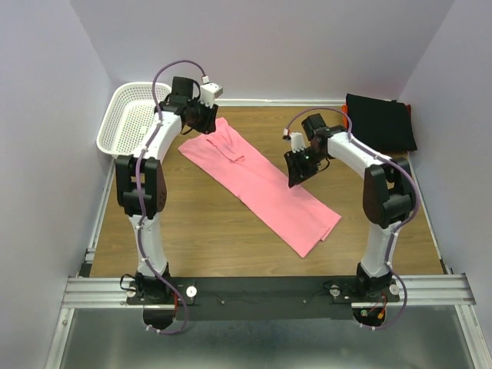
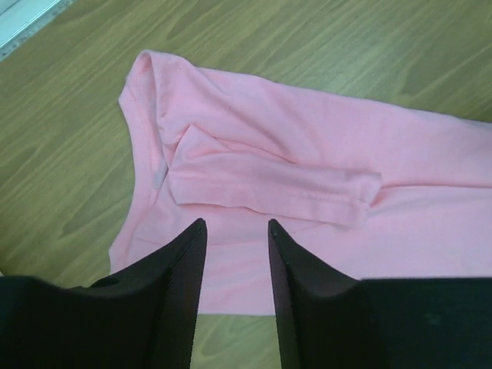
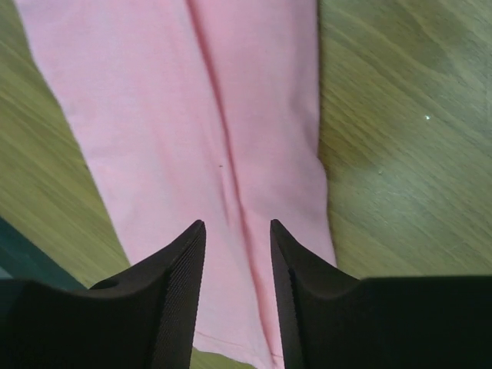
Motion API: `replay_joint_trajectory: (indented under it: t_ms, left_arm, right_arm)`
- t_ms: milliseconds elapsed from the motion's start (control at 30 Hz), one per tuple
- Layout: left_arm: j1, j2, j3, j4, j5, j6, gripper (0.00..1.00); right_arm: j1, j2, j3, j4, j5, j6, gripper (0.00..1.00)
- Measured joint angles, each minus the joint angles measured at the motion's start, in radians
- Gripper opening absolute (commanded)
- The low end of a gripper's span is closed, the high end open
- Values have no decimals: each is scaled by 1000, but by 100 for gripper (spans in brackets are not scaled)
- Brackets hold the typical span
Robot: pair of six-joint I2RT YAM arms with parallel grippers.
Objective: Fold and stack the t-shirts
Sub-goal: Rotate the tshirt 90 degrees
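A bright pink t-shirt (image 1: 261,184), folded into a long strip, lies diagonally across the wooden table. My left gripper (image 1: 206,123) hovers open over its collar end, with nothing between its fingers. In the left wrist view the pink t-shirt (image 2: 307,138) shows a sleeve (image 2: 269,188) folded onto the body, just past my left gripper (image 2: 236,223). My right gripper (image 1: 296,177) stands open above the strip's middle. In the right wrist view it (image 3: 236,223) is over the pink t-shirt (image 3: 192,100) near the hem. A folded black t-shirt (image 1: 380,119) lies at the back right, an orange-red sliver (image 1: 345,108) showing at its left corner.
A white lattice basket (image 1: 131,115) stands at the back left corner, close to the left arm. Purple walls close in the table on three sides. Bare wood (image 1: 200,223) lies between the pink t-shirt and the arm bases.
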Motion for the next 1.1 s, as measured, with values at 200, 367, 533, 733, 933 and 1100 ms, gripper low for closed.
replay_joint_trajectory:
  t_ms: [200, 367, 533, 733, 933, 1100]
  left_arm:
    - [0, -93, -212, 75, -18, -56, 27]
    - [-9, -58, -291, 72, -73, -85, 23]
    - [-41, 19, -241, 56, -135, -95, 22]
    - [-123, 212, 20, -6, -162, -78, 21]
    - [-201, 460, 466, -65, -119, -68, 40]
    - [-215, 366, 394, 7, -100, -68, 48]
  right_arm:
    - [-2, 45, -22, -10, 47, -30, 34]
    - [9, 63, -84, -14, 53, -35, 29]
    - [69, 26, -169, -7, 8, -25, 29]
    - [231, 3, -243, 2, -114, 0, 42]
    - [251, -38, -190, 1, -239, 46, 47]
    - [181, -106, -24, 21, -277, 73, 47]
